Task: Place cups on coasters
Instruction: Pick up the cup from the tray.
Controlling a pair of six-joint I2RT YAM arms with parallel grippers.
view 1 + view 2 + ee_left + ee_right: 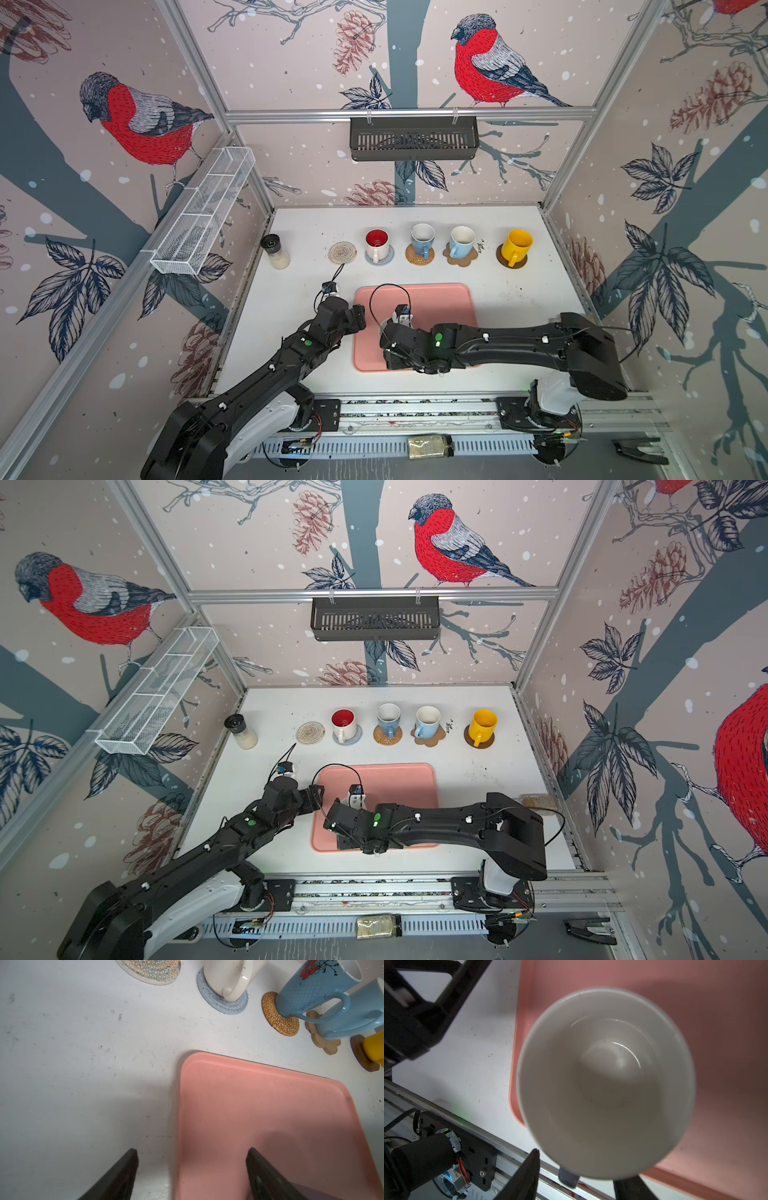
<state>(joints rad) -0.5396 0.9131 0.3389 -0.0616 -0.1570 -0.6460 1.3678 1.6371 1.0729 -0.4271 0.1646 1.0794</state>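
Observation:
In both top views a row of cups stands at the back. The white cup with a red inside (377,245) is on a grey-blue coaster (386,259). One blue cup (422,240) is on a tan rattan coaster (419,258), another (462,242) on a flower-shaped cork coaster (469,261), and the yellow cup (516,246) on a dark brown disc (505,259). The beige woven coaster (342,252) is bare. The lavender cup (606,1084) stands on the pink tray. My right gripper (575,1169) is open, its fingers either side of the handle (568,1178). My left gripper (192,1151) is open and holds nothing, over the tray's left edge.
The pink tray (440,299) lies mid-table. A black-lidded glass jar (276,251) stands at the back left. A white wire basket (203,208) hangs on the left wall and a black shelf (413,137) on the back wall. Another jar (430,446) lies by the front rail.

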